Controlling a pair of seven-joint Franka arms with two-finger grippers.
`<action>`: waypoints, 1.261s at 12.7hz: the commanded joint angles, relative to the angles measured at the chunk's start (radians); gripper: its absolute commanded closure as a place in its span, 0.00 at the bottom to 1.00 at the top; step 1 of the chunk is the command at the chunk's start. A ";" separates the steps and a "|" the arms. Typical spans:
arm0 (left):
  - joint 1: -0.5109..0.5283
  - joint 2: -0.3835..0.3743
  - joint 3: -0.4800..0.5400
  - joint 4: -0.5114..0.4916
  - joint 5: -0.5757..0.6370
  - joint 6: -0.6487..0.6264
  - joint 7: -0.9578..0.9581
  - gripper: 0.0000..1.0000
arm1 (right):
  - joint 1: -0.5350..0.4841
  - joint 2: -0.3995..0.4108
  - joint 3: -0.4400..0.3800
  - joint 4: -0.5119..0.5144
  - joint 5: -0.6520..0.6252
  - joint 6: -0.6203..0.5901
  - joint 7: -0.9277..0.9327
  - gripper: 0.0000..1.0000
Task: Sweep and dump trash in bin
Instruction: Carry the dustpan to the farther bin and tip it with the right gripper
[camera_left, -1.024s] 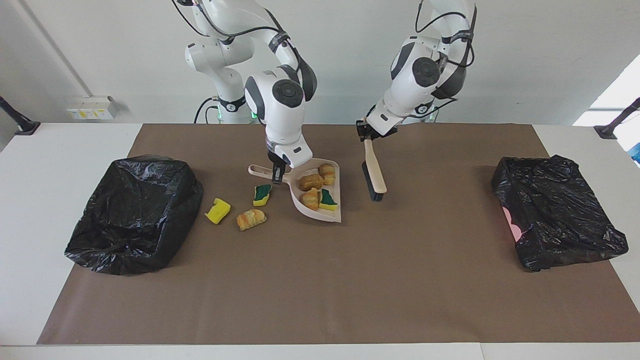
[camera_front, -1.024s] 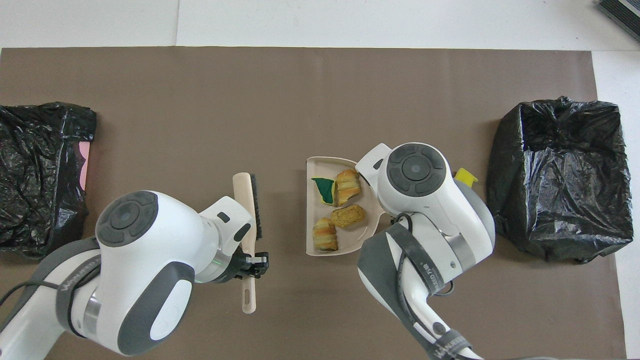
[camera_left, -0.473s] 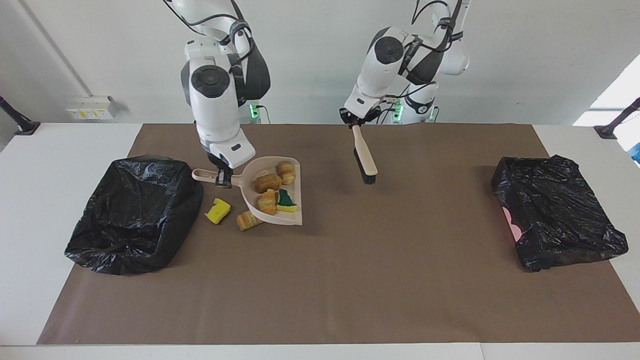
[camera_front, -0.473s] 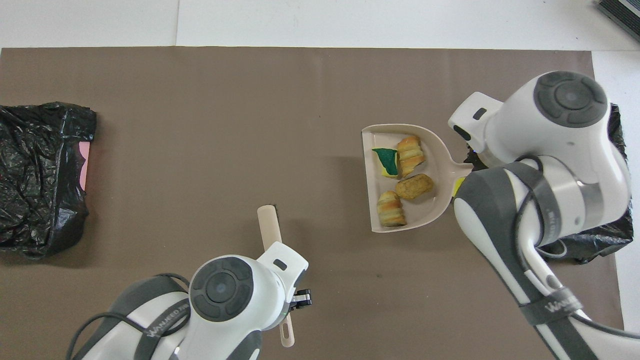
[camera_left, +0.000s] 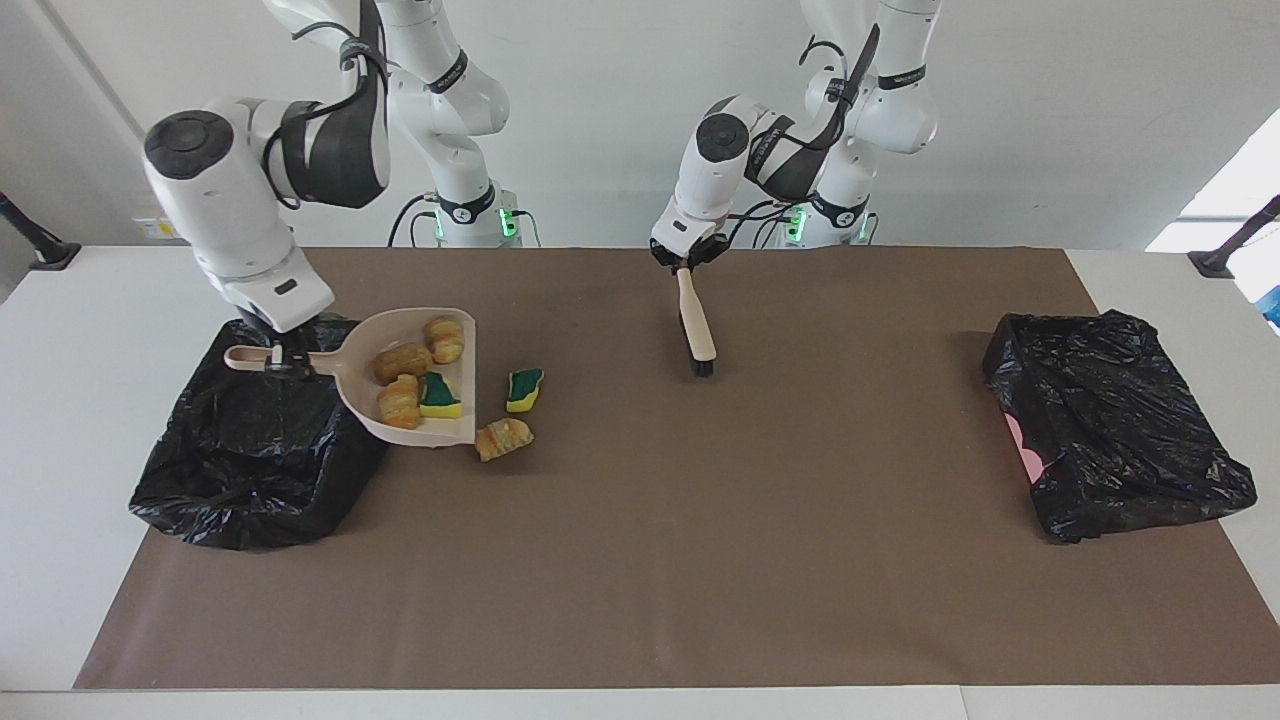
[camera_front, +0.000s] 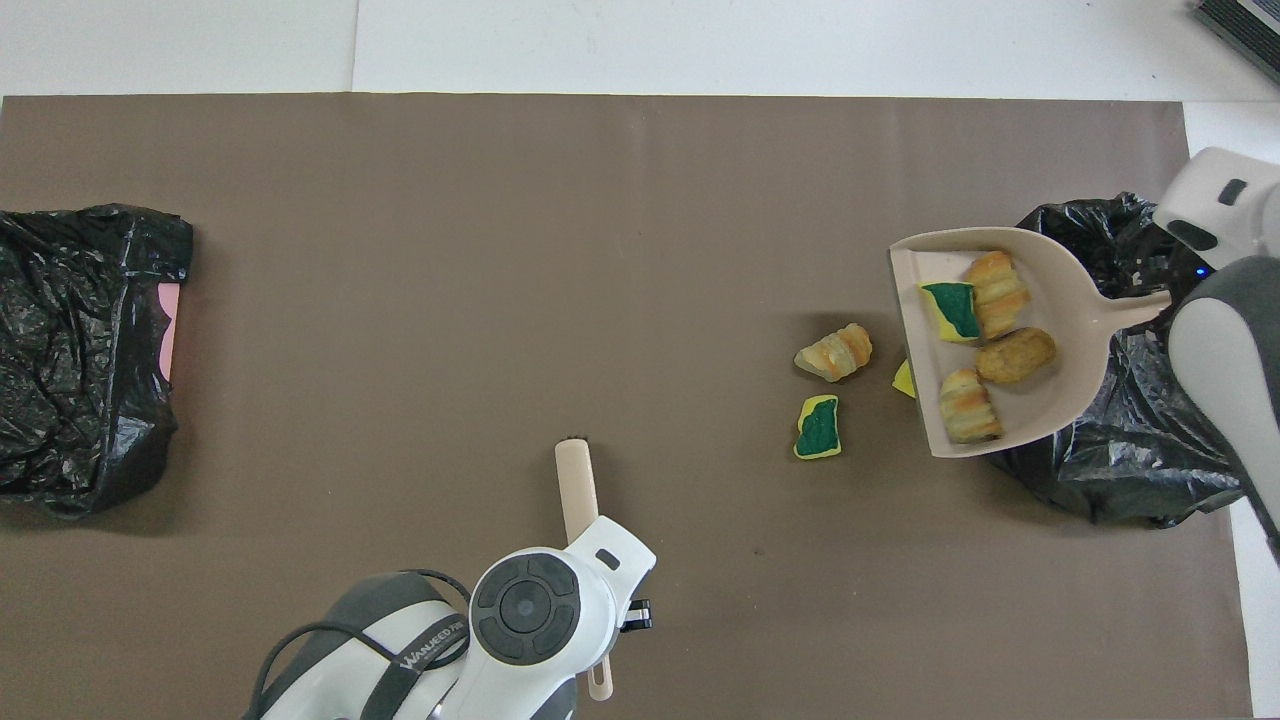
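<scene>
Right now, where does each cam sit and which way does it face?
Facing view: high across the table, looking at the robots; both arms and bases show, right gripper holding the dustpan, left gripper the brush.
Overhead view: above the robots' end, looking steeply down and forward; only arm ends show.
Shared: dustpan, brush, both black bins, loose trash, half a turn apart.

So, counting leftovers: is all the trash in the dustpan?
No, a pastry and two sponge chunks lie on the mat beside the dustpan.
</scene>
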 joint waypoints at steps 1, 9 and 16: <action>-0.034 -0.001 0.014 -0.028 0.014 0.025 0.004 1.00 | -0.107 0.007 0.014 0.025 -0.025 -0.020 -0.100 1.00; -0.059 0.068 0.014 -0.024 0.005 0.094 -0.044 0.63 | -0.238 -0.008 0.013 -0.014 -0.402 0.182 -0.159 1.00; 0.096 0.018 0.025 0.066 0.052 -0.146 -0.032 0.00 | -0.154 -0.033 0.017 -0.053 -0.705 0.175 -0.036 1.00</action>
